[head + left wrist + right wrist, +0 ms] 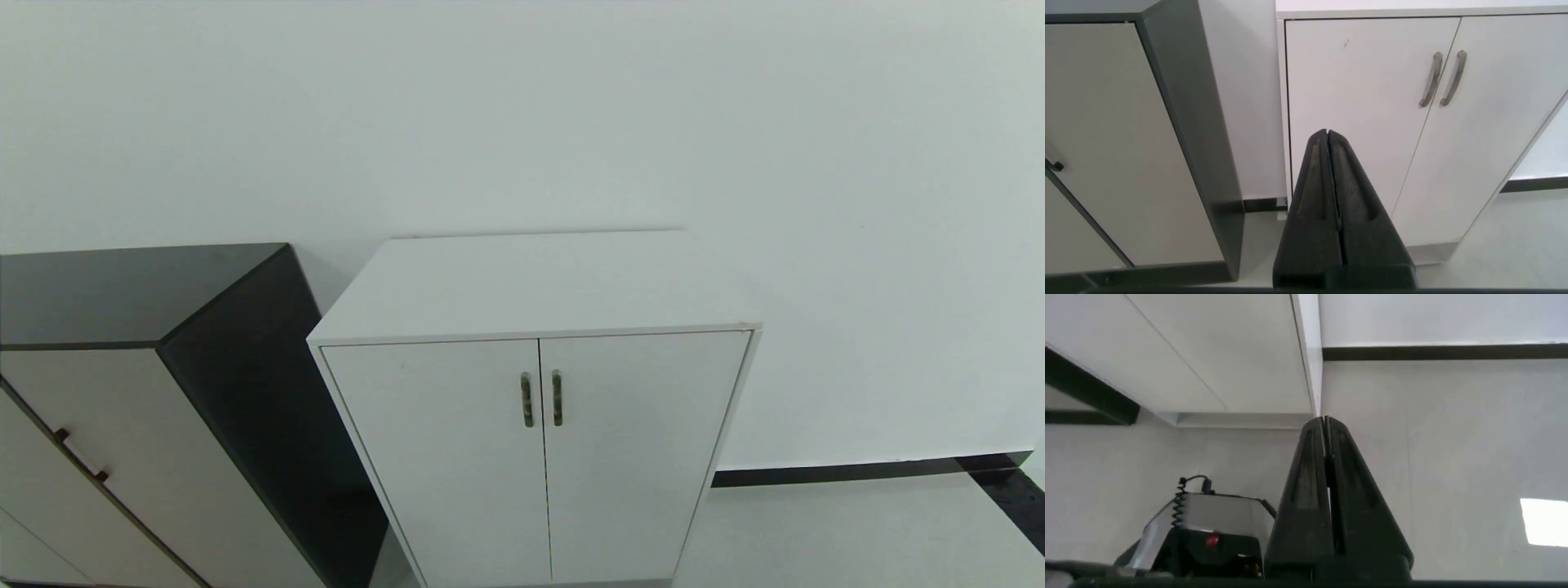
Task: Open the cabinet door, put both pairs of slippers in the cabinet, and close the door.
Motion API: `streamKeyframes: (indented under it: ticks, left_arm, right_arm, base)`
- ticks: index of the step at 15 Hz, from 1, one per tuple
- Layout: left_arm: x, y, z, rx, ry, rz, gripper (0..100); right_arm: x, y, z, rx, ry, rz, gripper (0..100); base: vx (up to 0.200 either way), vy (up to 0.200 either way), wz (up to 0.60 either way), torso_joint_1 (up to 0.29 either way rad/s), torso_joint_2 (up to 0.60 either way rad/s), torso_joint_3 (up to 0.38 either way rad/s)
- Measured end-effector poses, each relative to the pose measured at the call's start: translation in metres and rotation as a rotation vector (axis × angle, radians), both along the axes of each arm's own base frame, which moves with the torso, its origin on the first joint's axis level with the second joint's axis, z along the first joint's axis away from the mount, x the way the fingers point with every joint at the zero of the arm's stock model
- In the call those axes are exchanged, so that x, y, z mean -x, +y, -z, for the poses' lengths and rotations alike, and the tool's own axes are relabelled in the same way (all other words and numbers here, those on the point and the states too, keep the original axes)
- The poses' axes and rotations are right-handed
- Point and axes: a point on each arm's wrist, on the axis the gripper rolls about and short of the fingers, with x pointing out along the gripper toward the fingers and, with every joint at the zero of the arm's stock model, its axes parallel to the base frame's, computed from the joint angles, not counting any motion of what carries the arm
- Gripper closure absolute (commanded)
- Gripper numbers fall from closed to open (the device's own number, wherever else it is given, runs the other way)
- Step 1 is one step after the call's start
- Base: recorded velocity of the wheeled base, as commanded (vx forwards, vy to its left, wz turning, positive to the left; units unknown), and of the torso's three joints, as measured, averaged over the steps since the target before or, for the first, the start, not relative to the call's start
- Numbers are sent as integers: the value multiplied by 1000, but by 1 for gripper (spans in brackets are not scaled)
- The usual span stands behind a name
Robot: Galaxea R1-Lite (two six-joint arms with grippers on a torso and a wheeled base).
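Observation:
A white two-door cabinet (535, 392) stands against the wall, both doors closed, with two vertical metal handles (541, 399) side by side at the middle seam. In the left wrist view the same cabinet (1388, 122) and its handles (1444, 78) lie ahead of my left gripper (1327, 135), which is shut with nothing held and stands some way short of the left door. My right gripper (1327, 423) is shut and empty, low down near the floor by the cabinet's lower corner (1308, 384).
A dark-topped cabinet with pale doors (122, 392) stands close to the white one's left side, leaving a narrow gap. A black skirting strip (865, 471) runs along the wall on the right, above open pale floor (857, 531).

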Motion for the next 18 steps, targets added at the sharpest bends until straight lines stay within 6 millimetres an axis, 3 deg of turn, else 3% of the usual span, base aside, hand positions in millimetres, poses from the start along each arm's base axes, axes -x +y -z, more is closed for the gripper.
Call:
streamKeyframes:
  ticks: [3,7,18]
  left_arm:
    - [0,0,0,0,0,0,100]
    - [0,0,0,1,0,0,100]
    - [0,0,0,2,0,-4,100]
  right_arm:
    - [23,-2,4,-11,-121,1,100]
    - [35,-3,7,-15,-252,2,100]
    - [39,-3,9,50,-441,91,100]
  base:
    - [0,0,0,0,0,0]
    - [0,0,0,0,0,0]
    - [0,0,0,0,0,0]
